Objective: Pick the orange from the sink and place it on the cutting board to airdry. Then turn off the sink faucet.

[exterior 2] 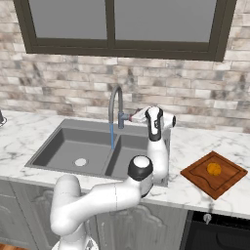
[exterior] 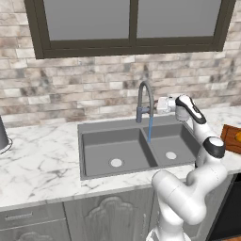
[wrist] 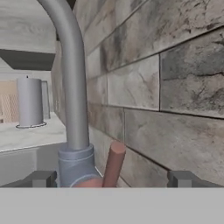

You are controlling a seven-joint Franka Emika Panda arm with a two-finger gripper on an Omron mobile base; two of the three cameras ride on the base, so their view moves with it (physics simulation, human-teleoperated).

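The orange (exterior 2: 213, 169) lies on the reddish-brown cutting board (exterior 2: 229, 176) on the counter right of the sink (exterior 2: 58, 146); the board's edge (exterior: 230, 136) also shows at the far right. The grey gooseneck faucet (exterior: 145, 101) (exterior 2: 116, 105) runs, with a blue stream falling near the divider of the sink (exterior: 99, 153). My gripper (exterior: 162, 104) (exterior 2: 135, 116) is level with the faucet's base, on its right. In the hand view the gripper (wrist: 111, 179) is open, fingertips (wrist: 41, 178) wide apart, with the faucet (wrist: 72, 87) and its reddish lever (wrist: 113, 162) between them.
The brick wall (wrist: 175, 87) is close behind the faucet. A grey cylinder (wrist: 29, 101) (exterior: 2, 136) stands on the counter far left. A window is above the sink. A dark oven front (exterior 2: 219, 234) sits below the board.
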